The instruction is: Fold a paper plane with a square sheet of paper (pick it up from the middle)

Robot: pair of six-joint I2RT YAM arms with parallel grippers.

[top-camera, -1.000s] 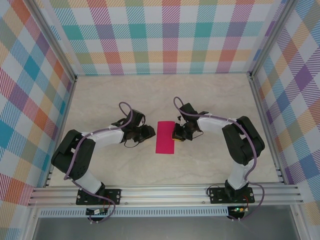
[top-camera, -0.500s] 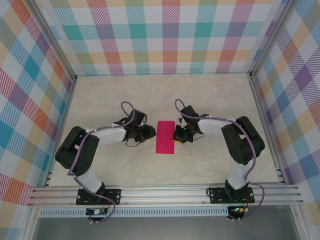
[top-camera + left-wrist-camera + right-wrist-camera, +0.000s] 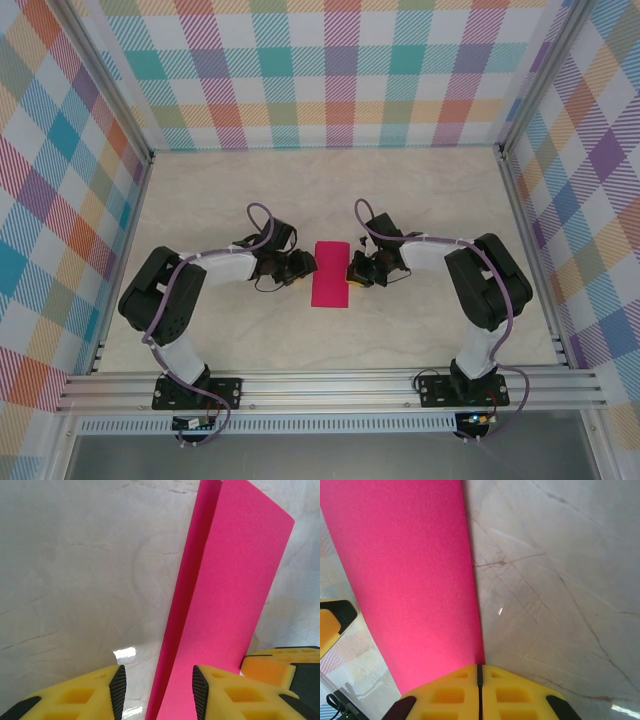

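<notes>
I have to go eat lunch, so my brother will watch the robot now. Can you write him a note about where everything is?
Left gripper: open, jaws apart at the paper's left edge, gripping nothing.
Right gripper: shut, tip at the paper's right edge; whether it pinches the paper cannot be told.
Square sheet of paper: lying mid-table between both grippers, folded once into a strip.
Done: the half fold.
Left: nose folds, wings.
</notes>
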